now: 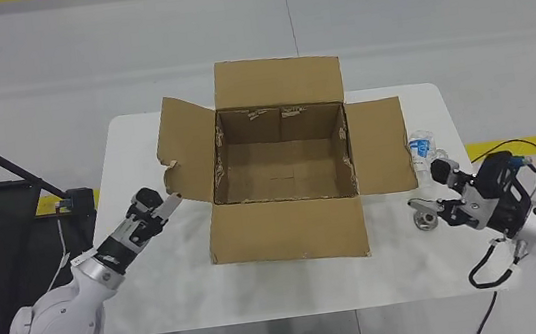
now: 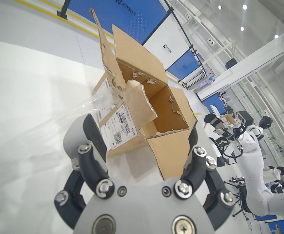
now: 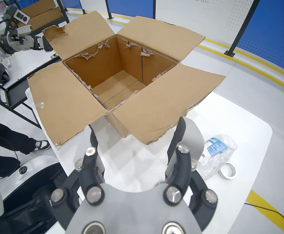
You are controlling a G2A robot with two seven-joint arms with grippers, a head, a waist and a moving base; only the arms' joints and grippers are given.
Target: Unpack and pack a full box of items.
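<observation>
Cardboard box [image 1: 286, 230] sits between left end effector [image 2: 142, 124] and right end effector [image 3: 136, 126], both spread apart.

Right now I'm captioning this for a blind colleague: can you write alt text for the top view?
An open, empty cardboard box stands on a white table, flaps spread. The left gripper, open, is beside one torn flap; the right gripper, open, is opposite, near a crumpled plastic package.

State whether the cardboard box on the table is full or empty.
Empty. The box has its flaps spread open, and the floor in view is bare, with nothing inside.
</observation>
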